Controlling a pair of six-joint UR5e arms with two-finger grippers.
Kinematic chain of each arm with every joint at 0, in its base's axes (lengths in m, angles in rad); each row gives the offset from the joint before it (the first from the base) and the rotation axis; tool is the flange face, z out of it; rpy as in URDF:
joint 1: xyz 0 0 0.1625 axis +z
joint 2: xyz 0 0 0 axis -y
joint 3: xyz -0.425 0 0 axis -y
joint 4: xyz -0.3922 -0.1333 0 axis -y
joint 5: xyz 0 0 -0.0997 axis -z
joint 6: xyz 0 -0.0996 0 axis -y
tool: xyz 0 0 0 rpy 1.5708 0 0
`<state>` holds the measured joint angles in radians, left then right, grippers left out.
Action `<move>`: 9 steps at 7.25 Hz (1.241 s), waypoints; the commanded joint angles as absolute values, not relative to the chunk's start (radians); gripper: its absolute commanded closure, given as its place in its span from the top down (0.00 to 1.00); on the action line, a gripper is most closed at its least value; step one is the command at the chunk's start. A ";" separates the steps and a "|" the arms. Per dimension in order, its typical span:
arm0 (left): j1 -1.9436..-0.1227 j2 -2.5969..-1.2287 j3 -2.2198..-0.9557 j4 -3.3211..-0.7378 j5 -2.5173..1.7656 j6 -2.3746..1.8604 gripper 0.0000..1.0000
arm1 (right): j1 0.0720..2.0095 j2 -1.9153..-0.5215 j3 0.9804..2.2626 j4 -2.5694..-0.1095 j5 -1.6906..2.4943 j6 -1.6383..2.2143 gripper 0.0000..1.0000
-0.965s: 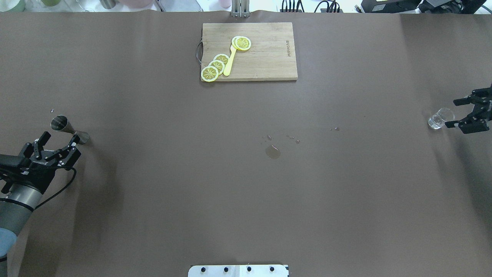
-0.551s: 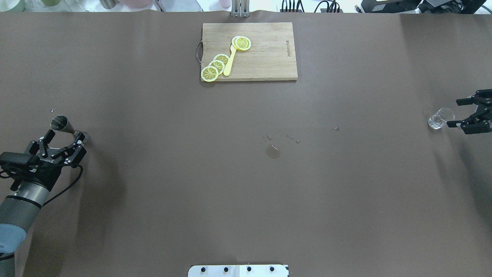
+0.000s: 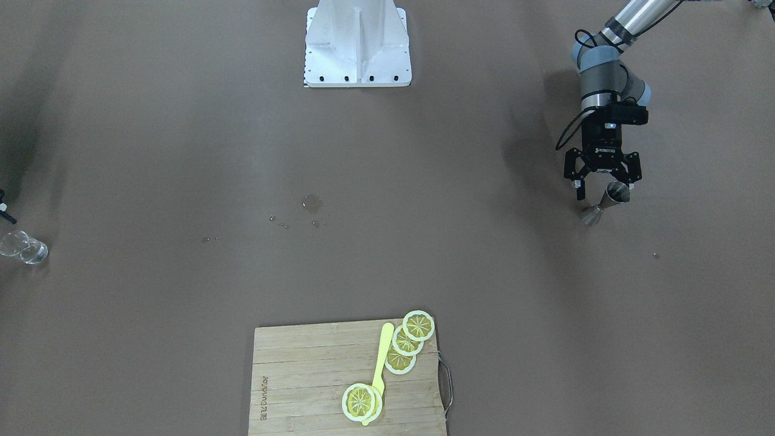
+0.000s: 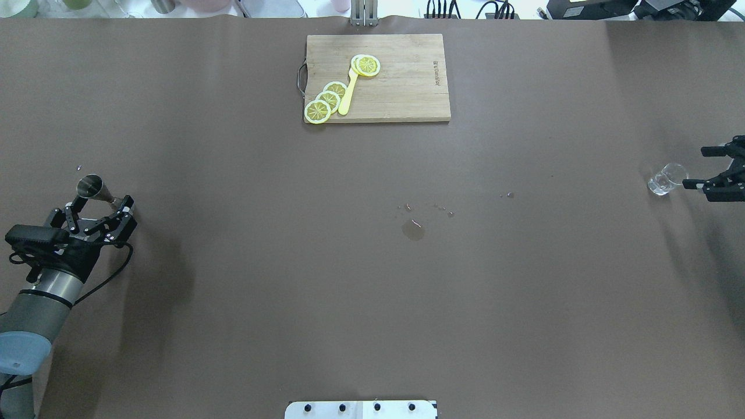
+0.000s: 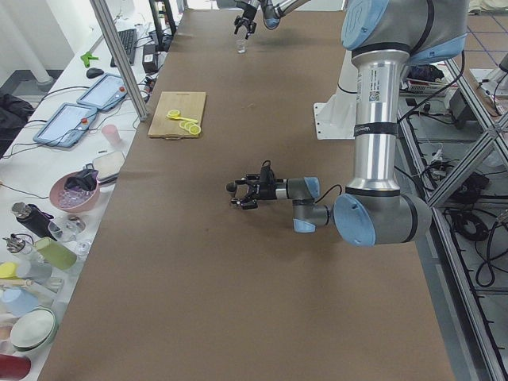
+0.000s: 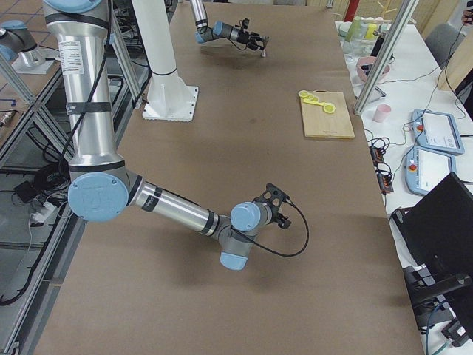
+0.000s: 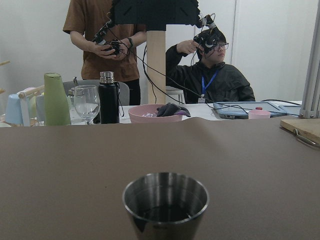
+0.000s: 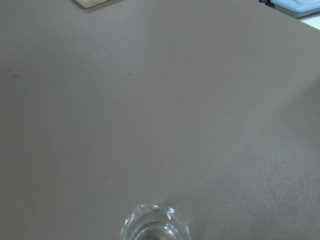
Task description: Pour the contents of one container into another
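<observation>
Now, at the overhead view's left edge, the left gripper [image 4: 100, 205] is straddling the steel jigger [image 4: 103, 195], jaws apart for grasping; at right, the right gripper [image 4: 698, 169] is gaping beside the glass [image 4: 663, 179].

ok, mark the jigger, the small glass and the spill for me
jigger [image 4: 100, 192]: overhead view, side of its upper cup.
small glass [image 4: 663, 179]: overhead view, its clear wall.
spill [image 4: 413, 231]: overhead view, middle of the puddle.

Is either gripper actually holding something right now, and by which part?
Nothing is held. The left gripper is open at the metal jigger, and the right gripper is open beside the small glass.
</observation>
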<state>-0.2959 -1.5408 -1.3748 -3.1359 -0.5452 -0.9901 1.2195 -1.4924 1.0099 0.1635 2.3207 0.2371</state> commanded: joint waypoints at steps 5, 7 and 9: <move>-0.321 -1.589 -1.307 -3.135 -0.546 -1.019 0.97 | 1.131 -1.485 1.009 0.184 2.275 0.285 1.00; -0.321 -1.586 -1.316 -3.135 -0.546 -1.020 0.97 | 1.123 -1.486 1.008 0.186 2.276 0.232 1.00; -0.318 -1.586 -1.318 -3.135 -0.545 -1.043 0.96 | 1.117 -1.486 1.002 0.184 2.278 0.192 1.00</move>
<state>-0.3192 -1.5866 -1.3160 -3.1354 -0.5451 -1.0326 1.1203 -1.4864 1.0047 0.1846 2.2768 0.2166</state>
